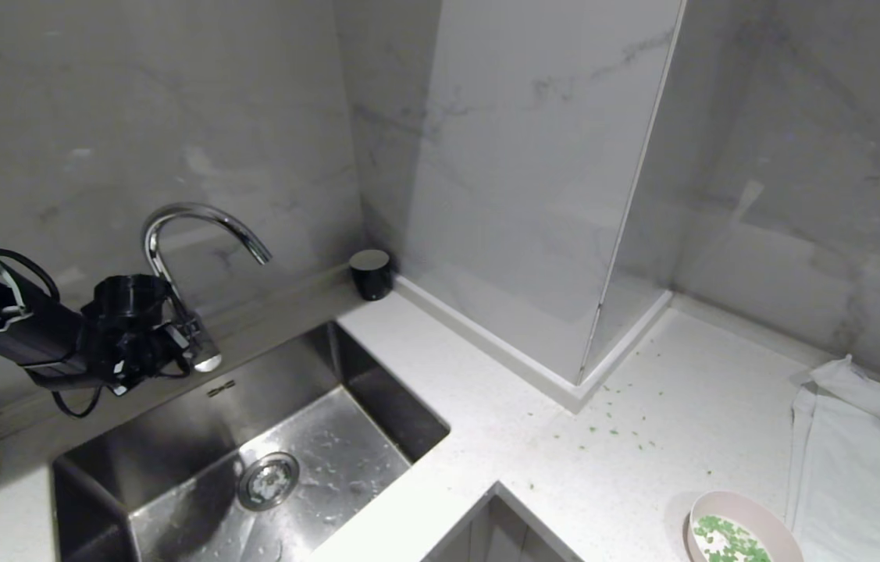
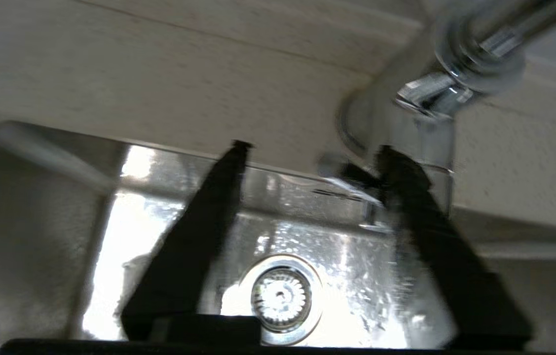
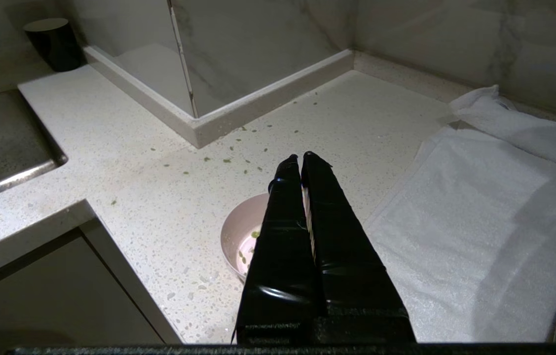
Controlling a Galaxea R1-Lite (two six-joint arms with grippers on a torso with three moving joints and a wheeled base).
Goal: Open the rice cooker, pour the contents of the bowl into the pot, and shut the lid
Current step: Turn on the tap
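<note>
1. Landmark: the sink, set into the white counter. All places below are given against it.

2. Left gripper: it hangs over the sink's back edge, close by the base of the tap. Its two black fingers stand apart with nothing between them – released, grasping nothing. One fingertip lies just beside the tap's lever in the left wrist view; contact cannot be confirmed.

3. Right gripper: clenched, both fingers pressed flat together, empty. It hangs above the counter on the side of the sink away from the tap, with the bowl just ahead of its fingers.

4. The bowl (pale pink, white inside) stands upright on the counter, well apart from the sink, past the counter's inner corner and just beside a white towel. The contents – green and white bits – are in it; further green bits lie scattered on the counter between sink and bowl.

5. Rice cooker, pot and lid: none identifiable in any view. A curved rim at the edge of the right wrist view cannot be told.

6. Governing relation: the bowl lies far across the counter from the left gripper, but just ahead of the right one. Judgement: the right arm is much the nearer for the bowl. The bowl is round, so no long axis constrains the approach; its rim is the only purchase.
</note>
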